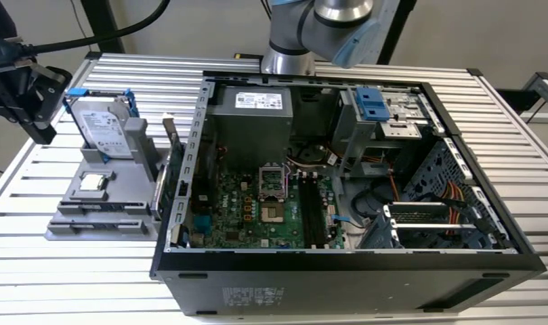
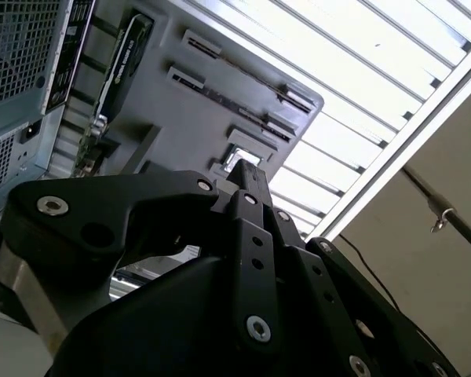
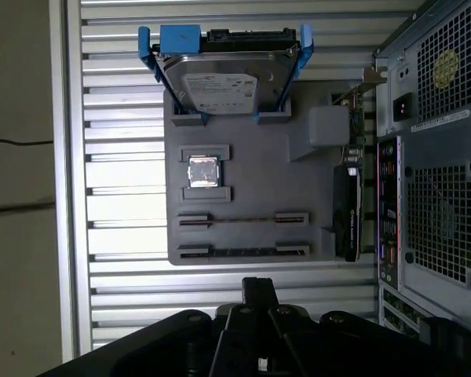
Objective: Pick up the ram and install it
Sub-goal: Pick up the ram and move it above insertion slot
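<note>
The black metal jaws are clenched together with nothing between them, above the ribbed aluminium counter (image 3: 118, 298) near the edge of a grey plastic tray (image 3: 259, 181). The ram (image 3: 243, 251), a slim dark stick, stands on edge in the tray slot nearest the jaws. Farther along the tray sit a square silver chip (image 3: 203, 171) and a blue-framed hard drive (image 3: 224, 82) bearing a white printed label. An open black computer case (image 1: 346, 271) stands just beside the tray.

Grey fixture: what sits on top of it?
Hard drive, CPU chip, upright card, and the ram edge-on in a slot. The fixture under the drive is covered.
</note>
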Action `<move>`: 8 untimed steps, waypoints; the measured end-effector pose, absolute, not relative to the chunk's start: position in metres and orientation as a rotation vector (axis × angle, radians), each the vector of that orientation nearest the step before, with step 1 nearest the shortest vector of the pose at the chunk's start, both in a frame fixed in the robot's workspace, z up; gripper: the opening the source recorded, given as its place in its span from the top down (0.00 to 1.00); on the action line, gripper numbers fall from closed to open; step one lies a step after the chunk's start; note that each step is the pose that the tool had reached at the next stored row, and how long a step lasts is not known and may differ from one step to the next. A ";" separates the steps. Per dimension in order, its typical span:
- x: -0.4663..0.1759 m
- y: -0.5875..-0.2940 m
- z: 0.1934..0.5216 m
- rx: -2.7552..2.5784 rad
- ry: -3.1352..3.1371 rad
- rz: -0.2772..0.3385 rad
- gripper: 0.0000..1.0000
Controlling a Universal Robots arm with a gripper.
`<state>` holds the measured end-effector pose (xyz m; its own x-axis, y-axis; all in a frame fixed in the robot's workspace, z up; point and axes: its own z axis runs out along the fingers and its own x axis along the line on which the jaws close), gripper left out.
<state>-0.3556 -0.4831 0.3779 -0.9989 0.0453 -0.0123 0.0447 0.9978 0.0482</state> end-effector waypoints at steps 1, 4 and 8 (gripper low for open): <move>-0.356 -0.483 0.378 0.070 3.127 0.075 1.00; -0.356 -0.483 0.378 0.065 3.127 0.075 1.00; -0.356 -0.483 0.378 0.033 3.128 0.075 1.00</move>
